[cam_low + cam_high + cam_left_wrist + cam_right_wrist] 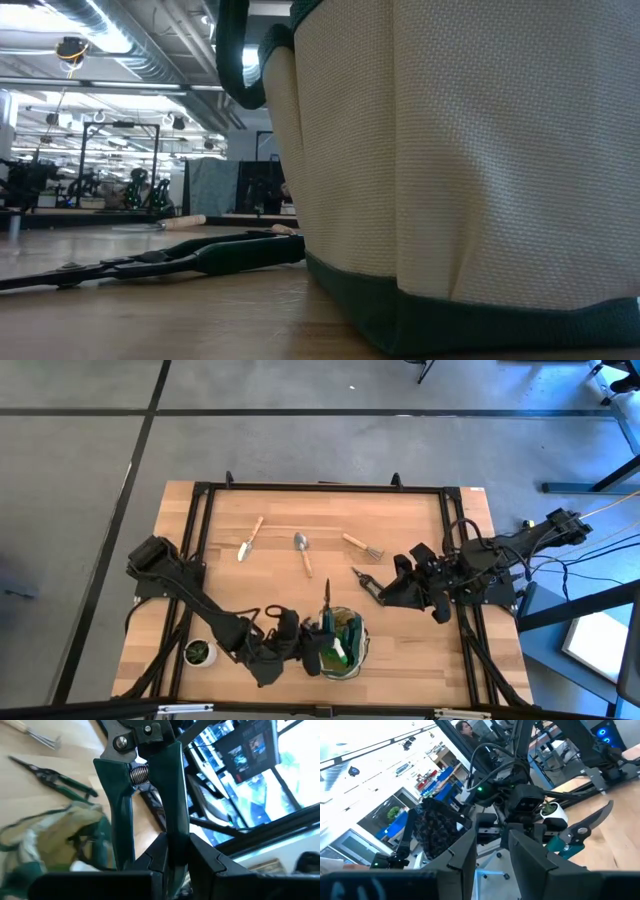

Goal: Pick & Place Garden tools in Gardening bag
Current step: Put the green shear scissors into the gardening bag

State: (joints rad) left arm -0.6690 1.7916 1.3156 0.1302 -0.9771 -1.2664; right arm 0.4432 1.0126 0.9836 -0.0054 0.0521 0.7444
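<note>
The pruning shears (145,795) are held by their dark green handles in the closed left gripper (172,862), blades pointing away from the wrist, with the gardening bag (345,645) just beside and below it. The placing step appears to be in hand: the shears should be lowered into the bag's mouth and then released. The right gripper (378,592) waits well apart near the snips (362,578), its fingers narrowly parted and empty.

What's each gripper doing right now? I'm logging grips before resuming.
Left gripper: closed on the green-handled metal pruning shears.
Right gripper: open, holding nothing.
</note>
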